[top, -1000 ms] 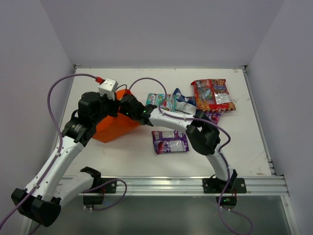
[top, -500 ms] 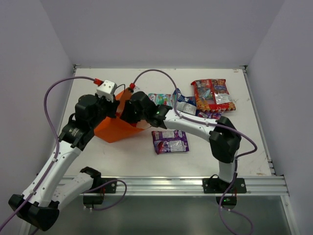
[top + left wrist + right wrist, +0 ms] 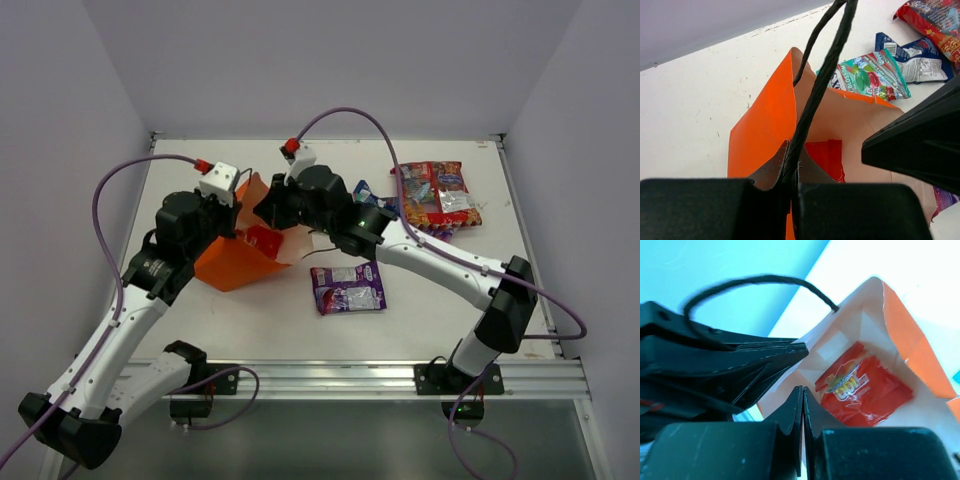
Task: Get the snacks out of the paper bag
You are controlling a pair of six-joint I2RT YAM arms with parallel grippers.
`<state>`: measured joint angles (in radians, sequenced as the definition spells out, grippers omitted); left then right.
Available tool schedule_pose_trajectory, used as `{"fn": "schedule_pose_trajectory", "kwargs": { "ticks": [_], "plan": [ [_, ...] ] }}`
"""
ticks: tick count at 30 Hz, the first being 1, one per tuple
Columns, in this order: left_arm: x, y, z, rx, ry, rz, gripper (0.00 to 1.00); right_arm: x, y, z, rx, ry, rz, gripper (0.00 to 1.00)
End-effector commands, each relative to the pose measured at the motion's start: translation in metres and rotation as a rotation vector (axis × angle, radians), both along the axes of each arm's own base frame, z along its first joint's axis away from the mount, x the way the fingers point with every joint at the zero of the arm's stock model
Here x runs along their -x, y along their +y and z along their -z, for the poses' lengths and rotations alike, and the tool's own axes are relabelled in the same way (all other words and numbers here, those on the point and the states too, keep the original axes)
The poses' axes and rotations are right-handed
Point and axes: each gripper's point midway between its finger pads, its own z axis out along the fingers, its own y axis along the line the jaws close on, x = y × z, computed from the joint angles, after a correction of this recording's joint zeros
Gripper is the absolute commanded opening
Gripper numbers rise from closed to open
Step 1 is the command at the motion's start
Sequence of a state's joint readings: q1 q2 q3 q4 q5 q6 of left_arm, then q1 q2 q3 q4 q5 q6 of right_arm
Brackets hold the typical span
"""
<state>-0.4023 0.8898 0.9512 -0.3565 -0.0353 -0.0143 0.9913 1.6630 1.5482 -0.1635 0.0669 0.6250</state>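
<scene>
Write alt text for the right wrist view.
A red-orange snack packet lies inside the open orange paper bag, seen through its mouth. The right pincer hangs shut at the mouth, holding nothing, and a dark loop handle arches at upper left.

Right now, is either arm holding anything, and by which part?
The left fingers pinch the paper bag by its black cord handle. The right fingers are shut on nothing, at the bag's mouth, facing a red snack inside.
</scene>
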Motion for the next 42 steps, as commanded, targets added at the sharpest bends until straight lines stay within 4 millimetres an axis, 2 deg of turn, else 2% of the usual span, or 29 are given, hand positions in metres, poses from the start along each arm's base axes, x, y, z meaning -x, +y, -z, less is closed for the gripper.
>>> {"fn": "schedule_pose_trajectory", "kwargs": {
  "ticks": [1,2,3,4,5,8,11,13,15,18,20,21,23,24,27,30,32,34,35,37,38,42],
  "plan": [
    [-0.003,0.003,-0.019,-0.058,-0.095,0.019,0.0,0.0,-0.012,-0.001,0.073,-0.095,-0.038,0.0],
    [0.0,0.002,-0.026,-0.062,-0.12,0.039,0.0,0.005,-0.01,0.007,0.09,-0.102,-0.077,0.01],
    [0.001,0.003,-0.027,-0.084,-0.139,0.047,0.0,0.006,-0.009,0.01,0.107,-0.139,-0.111,0.07],
    [0.001,0.004,-0.033,-0.088,-0.165,0.049,0.0,0.008,-0.01,0.018,0.13,-0.145,-0.132,0.21],
    [0.003,0.007,-0.04,-0.09,-0.191,0.038,0.0,0.018,-0.008,0.034,0.151,-0.13,-0.194,0.28],
    [-0.001,0.011,-0.056,-0.086,-0.254,0.011,0.0,0.032,-0.014,0.062,0.204,-0.119,-0.252,0.48],
    [-0.007,0.008,-0.063,-0.082,-0.292,0.014,0.0,0.051,-0.01,0.076,0.188,-0.078,-0.295,0.52],
    [-0.011,0.006,-0.061,-0.091,-0.31,0.025,0.0,0.076,0.004,0.076,0.166,-0.062,-0.369,0.54],
    [-0.012,0.005,-0.055,-0.104,-0.305,0.032,0.0,0.094,0.016,0.084,0.179,-0.048,-0.438,0.56],
    [-0.011,0.002,-0.036,-0.124,-0.289,0.059,0.0,0.126,0.034,0.075,0.165,-0.089,-0.571,0.58],
    [-0.006,0.001,-0.022,-0.133,-0.262,0.08,0.0,0.137,0.038,0.07,0.166,-0.132,-0.619,0.59],
    [-0.004,0.0,-0.018,-0.133,-0.256,0.09,0.0,0.135,0.037,0.07,0.166,-0.136,-0.612,0.6],
    [0.006,-0.006,-0.01,-0.127,-0.245,0.141,0.0,0.116,0.031,0.077,0.198,-0.161,-0.521,0.6],
    [0.009,-0.006,-0.007,-0.13,-0.236,0.152,0.0,0.099,0.025,0.079,0.22,-0.171,-0.444,0.61],
    [0.017,-0.008,-0.002,-0.118,-0.231,0.179,0.0,0.065,0.008,0.093,0.268,-0.147,-0.3,0.64],
    [0.021,-0.009,-0.003,-0.093,-0.215,0.178,0.0,0.037,-0.013,0.102,0.291,-0.073,-0.151,0.77],
    [0.024,-0.012,-0.001,-0.065,-0.191,0.189,0.0,0.031,-0.02,0.105,0.286,-0.006,-0.09,0.87],
    [0.027,-0.018,-0.002,-0.038,-0.182,0.215,0.0,0.027,-0.018,0.102,0.282,0.011,-0.067,0.91],
    [0.028,-0.02,-0.001,-0.023,-0.17,0.222,0.0,0.026,-0.018,0.111,0.299,0.046,-0.05,0.93],
    [0.03,-0.024,-0.002,0.002,-0.159,0.235,0.0,0.022,-0.011,0.109,0.296,0.045,-0.046,0.95],
    [0.03,-0.026,-0.003,0.012,-0.155,0.241,0.0,0.018,-0.006,0.115,0.299,0.044,-0.042,0.96],
    [0.029,-0.027,-0.01,0.032,-0.146,0.236,0.0,0.004,0.01,0.117,0.29,-0.084,-0.078,0.96]
  ]
}}
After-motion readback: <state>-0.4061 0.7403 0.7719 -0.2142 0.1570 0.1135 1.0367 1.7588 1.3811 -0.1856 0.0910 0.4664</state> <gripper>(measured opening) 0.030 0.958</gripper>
